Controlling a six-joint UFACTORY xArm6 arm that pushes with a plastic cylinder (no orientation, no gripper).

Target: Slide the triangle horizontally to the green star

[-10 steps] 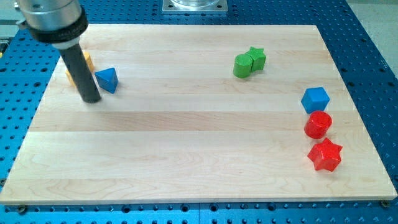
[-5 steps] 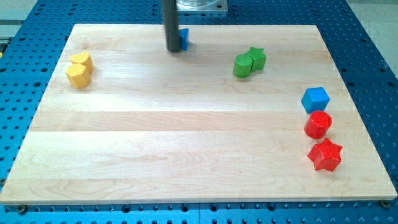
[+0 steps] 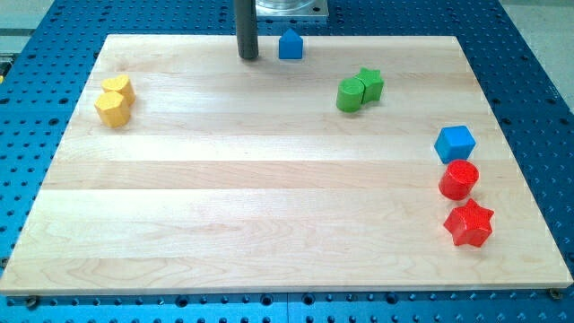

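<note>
The blue triangle [image 3: 290, 44] sits at the board's top edge, near the middle. My tip [image 3: 247, 56] rests on the board just left of it, with a small gap between them. The green star [image 3: 369, 82] lies to the right and a little lower, touching a green cylinder [image 3: 350, 94] on its left side.
Two yellow blocks [image 3: 115, 100] sit together at the left. A blue cube [image 3: 455, 144], a red cylinder [image 3: 459, 179] and a red star [image 3: 469, 223] line the right edge. The wooden board [image 3: 269, 197] rests on a blue perforated table.
The blue triangle went from the left side, by the yellow blocks, up to the top edge and then right. My tip followed it and now stands just left of it.
</note>
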